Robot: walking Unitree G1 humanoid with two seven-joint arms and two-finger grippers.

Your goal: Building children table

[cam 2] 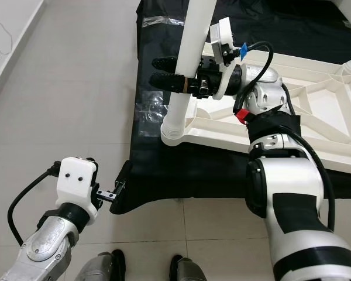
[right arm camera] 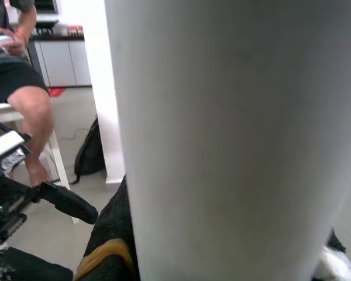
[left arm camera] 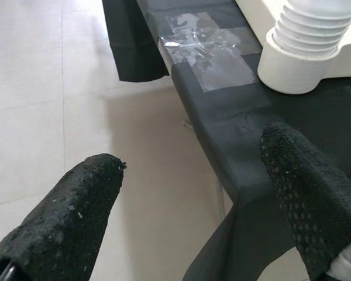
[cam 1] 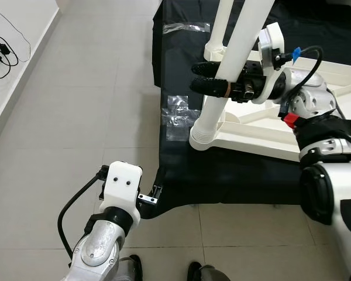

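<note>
The white table leg (cam 1: 231, 70) stands almost straight up, leaning a little, with its ribbed bottom end in the corner socket of the white tabletop (cam 2: 316, 111). The tabletop lies upside down on the black surface (cam 1: 234, 175). The right claw (cam 1: 202, 77) is clenched around the leg, above the tabletop. The left claw (left arm camera: 193, 216) hangs released, its fingers apart, beside the surface's corner, over the tiled floor (cam 1: 82, 105).

Table leg (cam 1: 237, 52) top cut off by frame edge.
</note>
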